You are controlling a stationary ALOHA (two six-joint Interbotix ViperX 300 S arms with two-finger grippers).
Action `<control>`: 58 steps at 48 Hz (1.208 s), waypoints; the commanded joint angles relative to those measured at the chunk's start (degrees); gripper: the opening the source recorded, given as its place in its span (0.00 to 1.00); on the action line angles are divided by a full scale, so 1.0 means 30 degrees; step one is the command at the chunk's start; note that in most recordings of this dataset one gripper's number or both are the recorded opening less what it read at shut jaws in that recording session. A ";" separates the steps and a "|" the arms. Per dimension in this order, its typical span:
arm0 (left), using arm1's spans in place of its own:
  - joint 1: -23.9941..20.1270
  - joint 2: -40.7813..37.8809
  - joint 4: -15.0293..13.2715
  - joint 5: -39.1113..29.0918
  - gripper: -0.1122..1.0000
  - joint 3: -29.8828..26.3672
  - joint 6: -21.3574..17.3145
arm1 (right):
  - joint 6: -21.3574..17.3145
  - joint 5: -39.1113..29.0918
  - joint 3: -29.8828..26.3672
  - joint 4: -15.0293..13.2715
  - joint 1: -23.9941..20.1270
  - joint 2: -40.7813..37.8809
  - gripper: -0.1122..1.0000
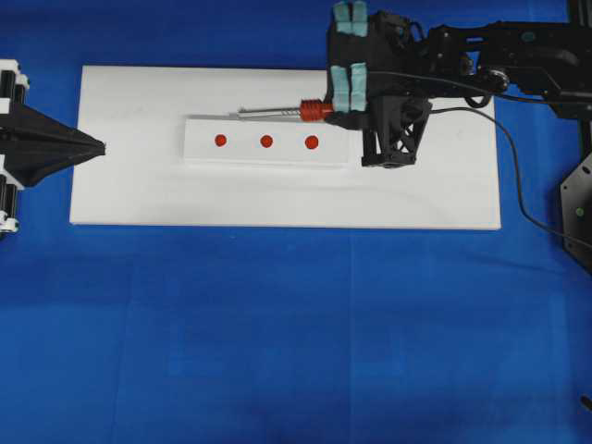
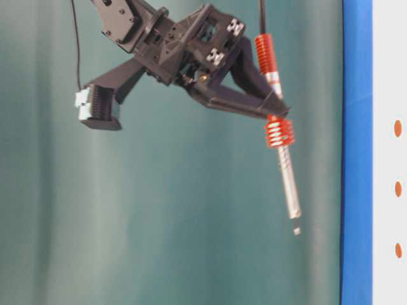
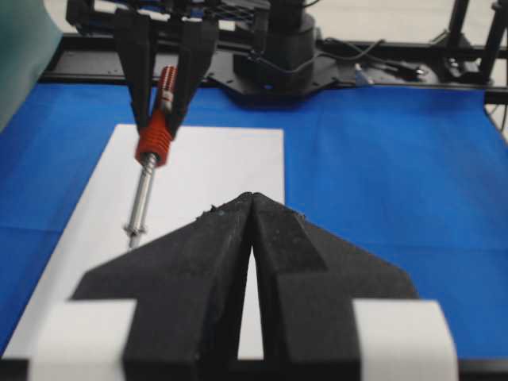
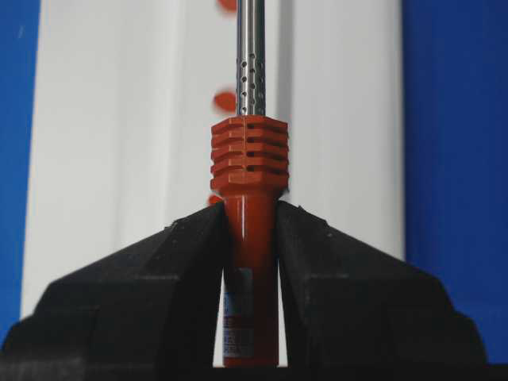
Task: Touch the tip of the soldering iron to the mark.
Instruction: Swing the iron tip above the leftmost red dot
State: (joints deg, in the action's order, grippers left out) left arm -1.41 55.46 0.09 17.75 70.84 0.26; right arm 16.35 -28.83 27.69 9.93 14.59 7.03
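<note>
Right gripper (image 4: 252, 230) clenching soldering iron (image 1: 294, 112) by orange handle, holding it above white board (image 1: 139, 194). Tip hanging off surface, beyond dot row, apart from mark (image 1: 312, 141). Left gripper (image 3: 250, 198) resting closed, holding nothing.

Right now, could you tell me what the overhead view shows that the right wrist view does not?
Only the overhead view shows all three red dots whole in their row on the white strip, including the right-end mark, plus the left claw shut at the board's left edge and the black cord. Only the right wrist view shows the perforations in the shaft and the label on the handle. Both show the right claw shut on the soldering iron above the white board.
</note>
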 commanded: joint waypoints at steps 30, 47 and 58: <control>-0.0059 -0.0088 0.0000 0.0117 0.10 -0.0117 0.0029 | -0.0146 -0.0967 -0.0996 -0.0352 0.0117 -0.0029 0.16; -0.0059 -0.0059 0.0000 0.0146 0.10 -0.0088 0.0029 | -0.0146 -0.0938 -0.0996 -0.0322 0.0117 -0.0059 0.16; -0.0059 -0.0088 0.0000 0.0176 0.10 -0.0088 0.0029 | -0.0146 -0.0908 -0.0996 -0.0322 0.0117 -0.0029 0.16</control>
State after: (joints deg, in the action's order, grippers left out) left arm -1.41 55.46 0.09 17.75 71.02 0.26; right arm 15.91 -32.08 26.37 8.96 14.77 6.15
